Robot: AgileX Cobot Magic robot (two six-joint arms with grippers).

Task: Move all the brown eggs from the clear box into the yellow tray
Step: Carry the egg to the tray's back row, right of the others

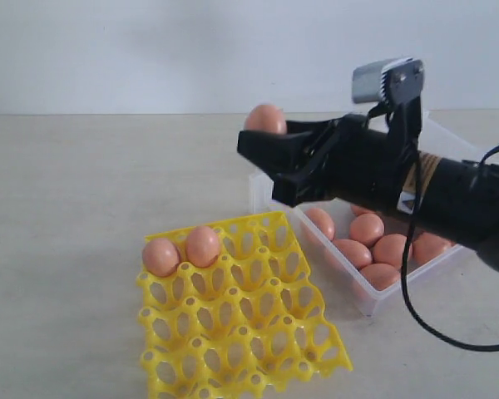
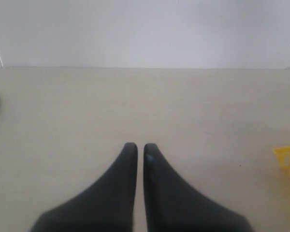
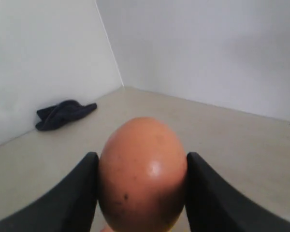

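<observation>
Left gripper (image 2: 140, 146): jaws all but together, only a thin slit between them, nothing held. It is raised well up over bare counter (image 2: 135, 96).

Yellow tray (image 1: 241, 332): on the counter, left of centre in the exterior view. Two brown eggs (image 1: 160, 256) sit side by side in its far-left corner cups.

Right gripper (image 3: 141, 155): comes in from the right, raised off the counter. Jaws partly apart and clamped on the held egg (image 1: 266, 119), one finger against each flank. The held egg is in the air, clear of tray and box, beyond the tray's far edge.

Clear box (image 1: 353, 287): just right of the tray. More brown eggs lie clustered inside, partly hidden by the arm (image 1: 457, 199).

Dark cloth (image 3: 63, 113): lies by the wall in the right wrist view.
</observation>
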